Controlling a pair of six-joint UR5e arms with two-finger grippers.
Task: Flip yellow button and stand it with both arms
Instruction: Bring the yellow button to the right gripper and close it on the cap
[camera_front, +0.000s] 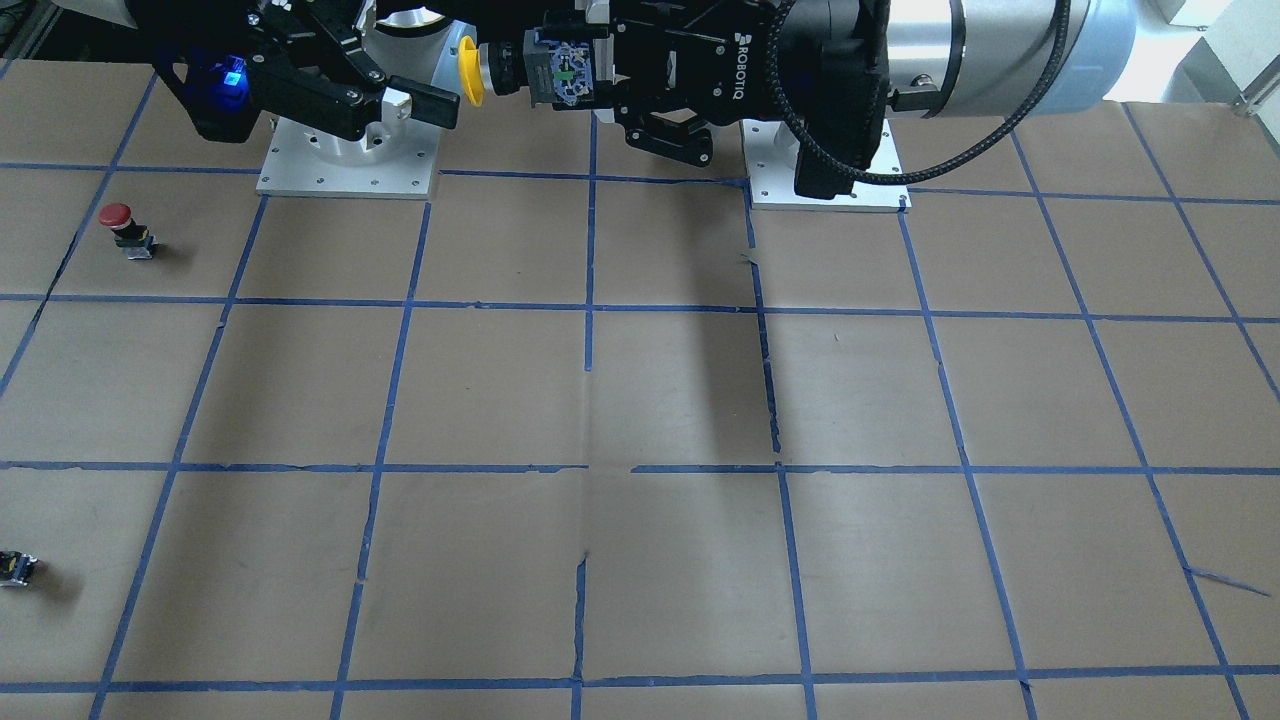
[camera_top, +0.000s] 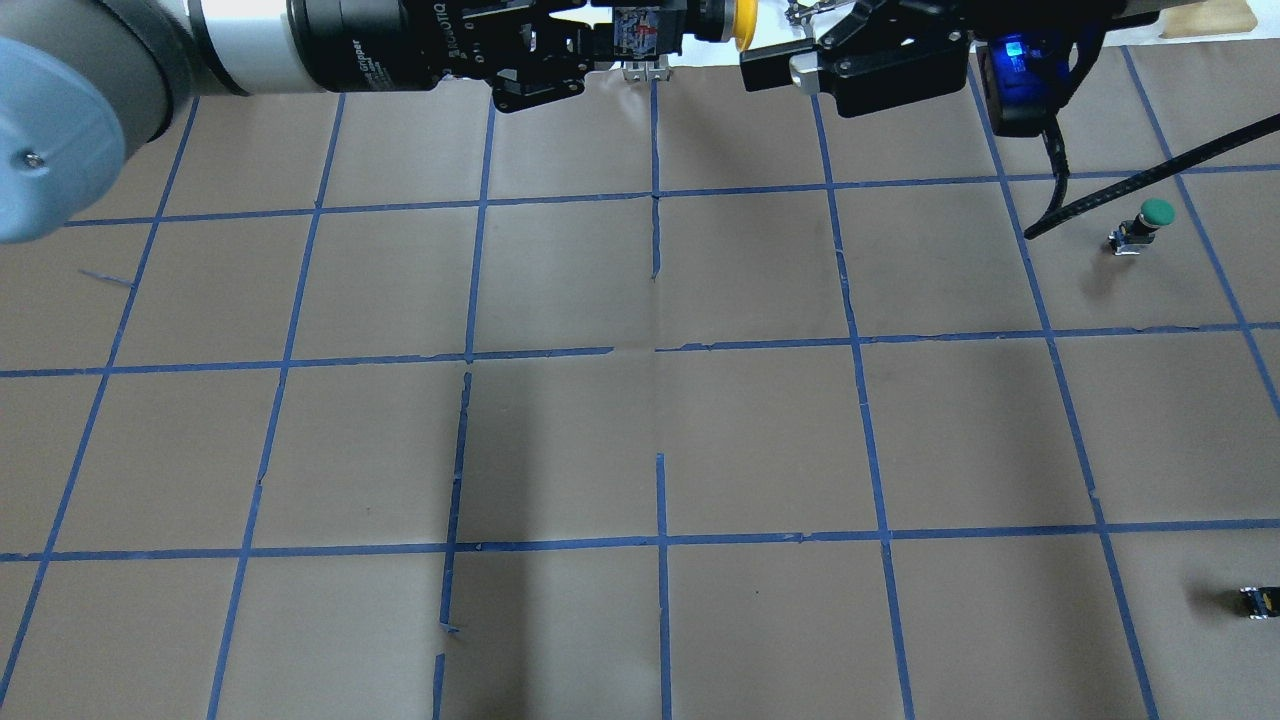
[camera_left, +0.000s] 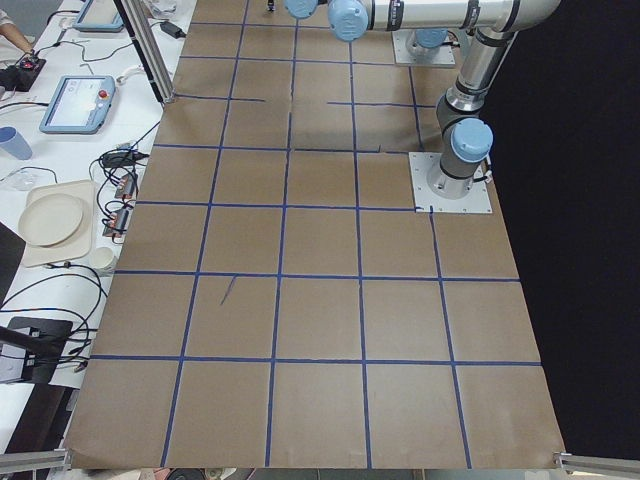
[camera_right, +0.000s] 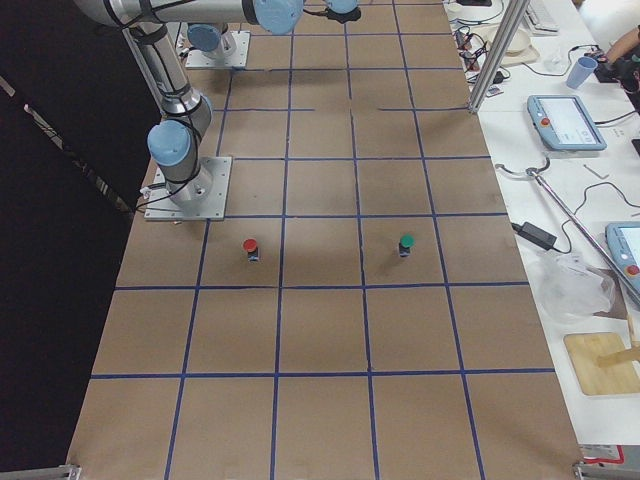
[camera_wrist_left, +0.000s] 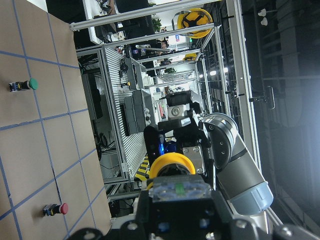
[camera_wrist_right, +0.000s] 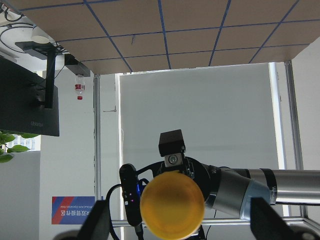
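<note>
The yellow button (camera_front: 470, 75) is held sideways in the air, high above the far middle of the table. My left gripper (camera_front: 575, 75) is shut on its black-and-grey body (camera_wrist_left: 180, 191), and the yellow cap (camera_top: 745, 22) points toward my right gripper (camera_front: 430, 75). My right gripper is open, with its fingers (camera_wrist_right: 95, 225) spread to either side. The cap (camera_wrist_right: 172, 206) faces its wrist camera head-on, just in front of the fingertips and apart from them.
A red-capped button (camera_front: 118, 215) and a green-capped button (camera_top: 1155, 212) stand on the brown, blue-taped table on my right side. The arms' base plates (camera_front: 345, 180) sit at the table's robot side.
</note>
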